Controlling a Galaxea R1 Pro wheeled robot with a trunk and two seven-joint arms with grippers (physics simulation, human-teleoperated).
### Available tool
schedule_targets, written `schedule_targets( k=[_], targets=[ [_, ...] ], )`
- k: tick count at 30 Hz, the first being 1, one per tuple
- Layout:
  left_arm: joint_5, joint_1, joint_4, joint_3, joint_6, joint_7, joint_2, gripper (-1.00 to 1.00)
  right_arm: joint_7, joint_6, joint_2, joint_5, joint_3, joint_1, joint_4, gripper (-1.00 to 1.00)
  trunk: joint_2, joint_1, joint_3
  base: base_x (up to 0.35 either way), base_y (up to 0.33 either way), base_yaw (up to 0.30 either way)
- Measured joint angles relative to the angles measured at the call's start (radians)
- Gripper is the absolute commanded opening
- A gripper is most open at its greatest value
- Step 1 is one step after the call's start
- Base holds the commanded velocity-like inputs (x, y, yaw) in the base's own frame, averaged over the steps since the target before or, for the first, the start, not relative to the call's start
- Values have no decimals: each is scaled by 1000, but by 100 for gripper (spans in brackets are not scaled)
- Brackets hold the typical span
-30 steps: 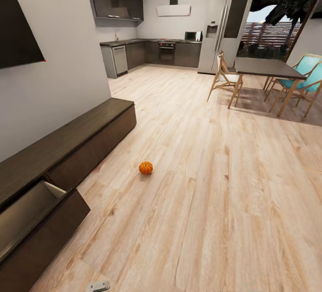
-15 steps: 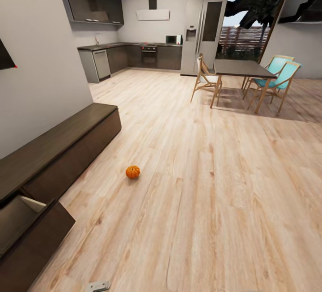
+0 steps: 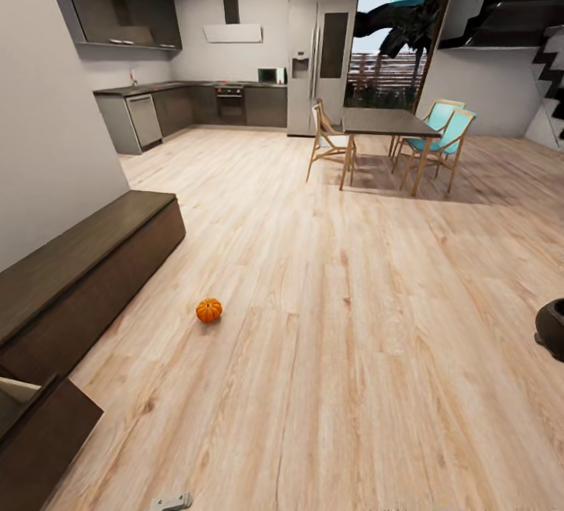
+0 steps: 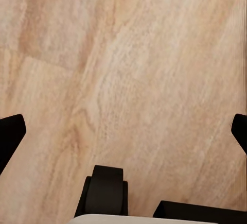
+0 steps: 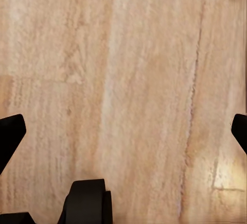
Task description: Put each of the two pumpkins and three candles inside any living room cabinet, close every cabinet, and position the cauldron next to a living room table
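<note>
Swinging right over the past second, my head camera shifted the whole room leftward in frame; nothing on the floor [image 3: 376, 354] itself had moved. One pumpkin [image 3: 208, 309] sat on the pale planks, near the front of the cabinet [image 3: 86, 276] and apart from it. That long dark console ran along the wall at my left, with one drawer [image 3: 39, 433] pulled out at the near end. A dark, rounded pot, apparently the cauldron [image 3: 553, 328], had come into sight at the right edge, well apart from the pumpkin. The dining surface [image 3: 388, 121] with its teal chairs [image 3: 440, 139] stood far back, before the kitchen. My left end effector [image 4: 123, 131] and right end effector [image 5: 123, 128] both hung over bare floor, fingers spread wide, grasping nothing.
</note>
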Motion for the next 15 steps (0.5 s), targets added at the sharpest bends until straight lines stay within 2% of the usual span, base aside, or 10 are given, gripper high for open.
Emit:
schedule_targets(
  k=[8,15],
  targets=[
    [-1,0,0,0,0,0,0,100,0,0,1,0,0,0,0,100,0,0,10,65,0,-238],
    [-1,0,1,0,0,0,0,100,0,0,1,0,0,0,0,100,0,0,18,260,39,-238]
  ],
)
